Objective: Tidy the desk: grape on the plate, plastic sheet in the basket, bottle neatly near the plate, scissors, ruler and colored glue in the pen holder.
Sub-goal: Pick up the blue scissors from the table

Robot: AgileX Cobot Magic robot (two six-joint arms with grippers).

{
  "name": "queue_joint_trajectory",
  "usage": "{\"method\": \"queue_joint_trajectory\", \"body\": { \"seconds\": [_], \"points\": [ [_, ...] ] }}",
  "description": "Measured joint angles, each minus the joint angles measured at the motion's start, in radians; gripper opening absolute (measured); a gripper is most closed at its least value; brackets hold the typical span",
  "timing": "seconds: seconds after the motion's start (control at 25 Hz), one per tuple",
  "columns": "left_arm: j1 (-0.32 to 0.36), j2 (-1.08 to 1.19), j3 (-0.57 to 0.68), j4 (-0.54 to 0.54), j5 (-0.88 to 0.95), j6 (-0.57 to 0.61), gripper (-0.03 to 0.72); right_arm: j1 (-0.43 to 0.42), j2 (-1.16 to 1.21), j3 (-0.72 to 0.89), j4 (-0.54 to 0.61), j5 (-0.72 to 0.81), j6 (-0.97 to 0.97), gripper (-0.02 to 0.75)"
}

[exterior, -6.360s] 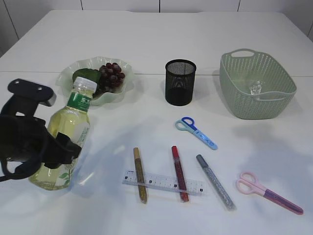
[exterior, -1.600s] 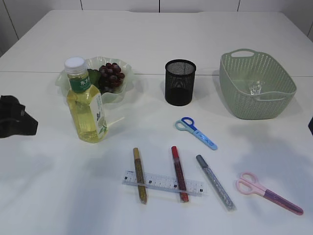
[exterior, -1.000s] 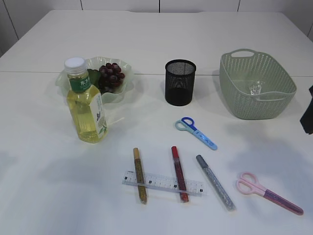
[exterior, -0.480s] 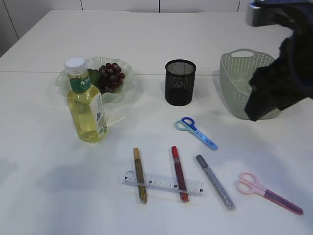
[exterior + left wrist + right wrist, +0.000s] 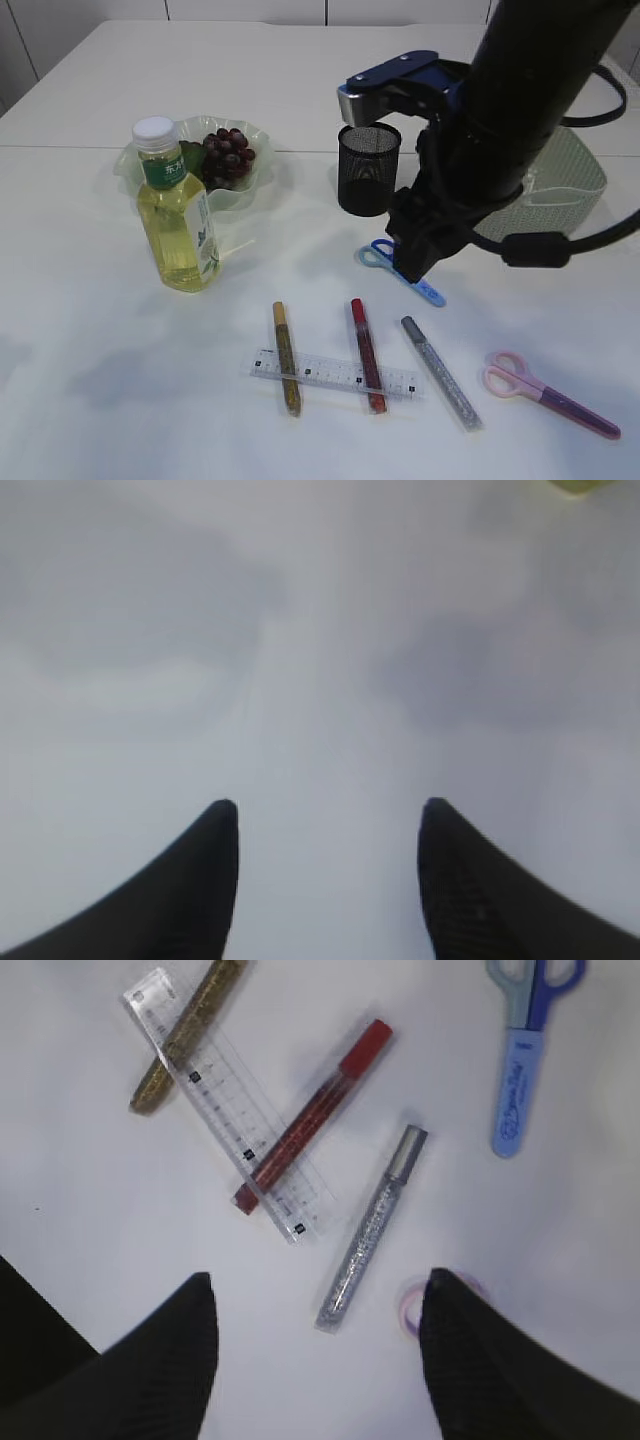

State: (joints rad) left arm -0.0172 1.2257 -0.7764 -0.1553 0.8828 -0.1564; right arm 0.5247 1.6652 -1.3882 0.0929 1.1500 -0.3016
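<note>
The right pincer (image 5: 315, 1295), spread wide and empty, has swung in from the table's (image 5: 90, 380) edge and now hovers over the stationery, so sorting likely begins. The left pincer (image 5: 328, 825), open and empty, has withdrawn. Below lie three glitter glue tubes: gold (image 5: 185, 1030), red (image 5: 312, 1115), silver (image 5: 370, 1228). One clear ruler (image 5: 225, 1100); two scissors, blue (image 5: 523, 1055) and pink (image 5: 550, 393). One upright yellow-tea bottle (image 5: 175, 210) stands beside the green plate (image 5: 135, 160) holding purple grapes (image 5: 228, 152).
</note>
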Motion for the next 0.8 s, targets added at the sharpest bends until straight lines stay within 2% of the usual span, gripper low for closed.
{"method": "queue_joint_trajectory", "body": {
  "seconds": [0.2,0.48,0.8],
  "points": [
    [0.000,0.000,0.000,0.000,0.013,0.000,0.403,0.004,0.025,-0.033,-0.017,0.000,0.008,0.496],
    [0.000,0.000,0.000,0.000,0.018,0.000,0.396,0.002,0.057,-0.111,-0.171,-0.016,0.123,0.495],
    [0.000,0.000,0.000,0.000,0.020,0.000,0.386,-0.026,0.236,-0.275,-0.183,0.007,0.134,0.480]
  ]
}}
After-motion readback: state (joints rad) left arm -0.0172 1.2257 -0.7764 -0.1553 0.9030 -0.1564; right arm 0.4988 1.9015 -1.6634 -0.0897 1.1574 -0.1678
